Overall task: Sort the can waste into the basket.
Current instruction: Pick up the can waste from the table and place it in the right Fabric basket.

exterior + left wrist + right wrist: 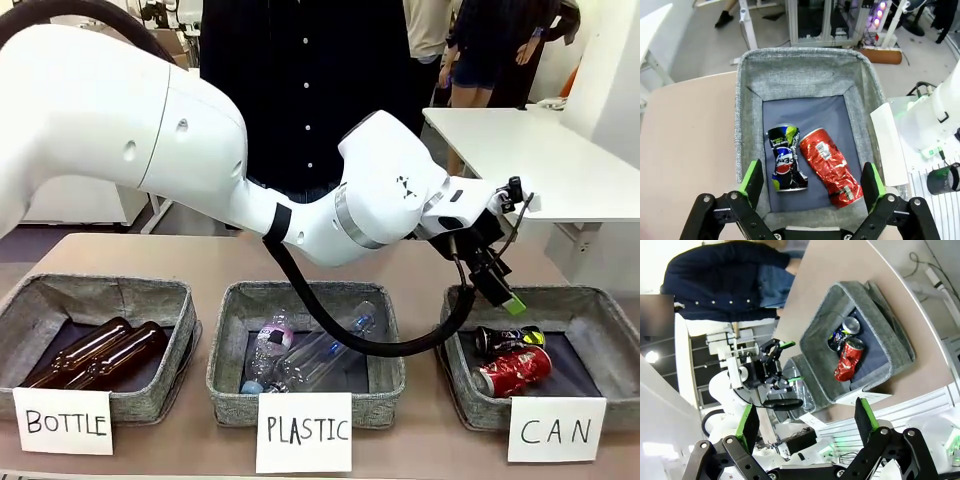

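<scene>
Left gripper [811, 182] hangs spread and empty over the CAN basket [590, 305]; both cans lie inside touching, dark blue-black can [784, 158] left of red can [831, 166] in the left wrist view; right gripper [804, 421] spread too, holding nothing. Crushed thin metal: likely light, slick, dented; pinch across the body. Tan tabletop [420, 445], soft fabric bins; person close behind.

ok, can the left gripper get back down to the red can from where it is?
Probably yes. The left gripper hangs open right above the basket, and the red can lies uncovered on its floor beside the dark can, nothing between.
</scene>
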You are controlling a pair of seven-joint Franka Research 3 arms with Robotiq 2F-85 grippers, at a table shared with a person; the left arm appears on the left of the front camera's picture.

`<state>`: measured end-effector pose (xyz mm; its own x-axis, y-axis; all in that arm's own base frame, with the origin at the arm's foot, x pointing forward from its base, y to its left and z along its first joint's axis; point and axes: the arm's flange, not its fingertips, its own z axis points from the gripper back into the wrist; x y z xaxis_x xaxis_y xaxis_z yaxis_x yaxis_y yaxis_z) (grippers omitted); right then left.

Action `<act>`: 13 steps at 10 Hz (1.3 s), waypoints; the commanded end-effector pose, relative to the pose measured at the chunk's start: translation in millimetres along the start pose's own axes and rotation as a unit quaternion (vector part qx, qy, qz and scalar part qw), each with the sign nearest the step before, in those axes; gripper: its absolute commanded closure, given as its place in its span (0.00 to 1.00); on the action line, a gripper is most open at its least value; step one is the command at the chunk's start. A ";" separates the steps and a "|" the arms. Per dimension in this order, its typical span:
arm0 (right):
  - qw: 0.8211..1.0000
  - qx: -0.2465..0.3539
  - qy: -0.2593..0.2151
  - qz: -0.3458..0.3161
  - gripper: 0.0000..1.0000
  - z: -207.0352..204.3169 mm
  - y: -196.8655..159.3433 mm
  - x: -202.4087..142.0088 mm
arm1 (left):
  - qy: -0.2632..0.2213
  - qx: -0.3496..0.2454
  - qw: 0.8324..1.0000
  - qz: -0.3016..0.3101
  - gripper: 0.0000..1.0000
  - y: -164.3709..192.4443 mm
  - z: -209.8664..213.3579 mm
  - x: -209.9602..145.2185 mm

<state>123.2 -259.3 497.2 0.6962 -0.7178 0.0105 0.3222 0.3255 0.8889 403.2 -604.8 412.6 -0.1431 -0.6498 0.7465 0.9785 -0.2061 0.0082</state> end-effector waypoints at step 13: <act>0.949 0.039 0.219 0.222 0.00 -279.8 203.3 -16.3 | -0.053 0.076 0.880 0.466 0.00 -92.9 452.4 -155.5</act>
<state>337.7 -17.0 554.5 0.9568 -0.2197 0.1903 -0.0481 0.5260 0.8491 412.2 -172.9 605.2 0.7009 -0.5108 0.4979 0.7130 0.4816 -0.5096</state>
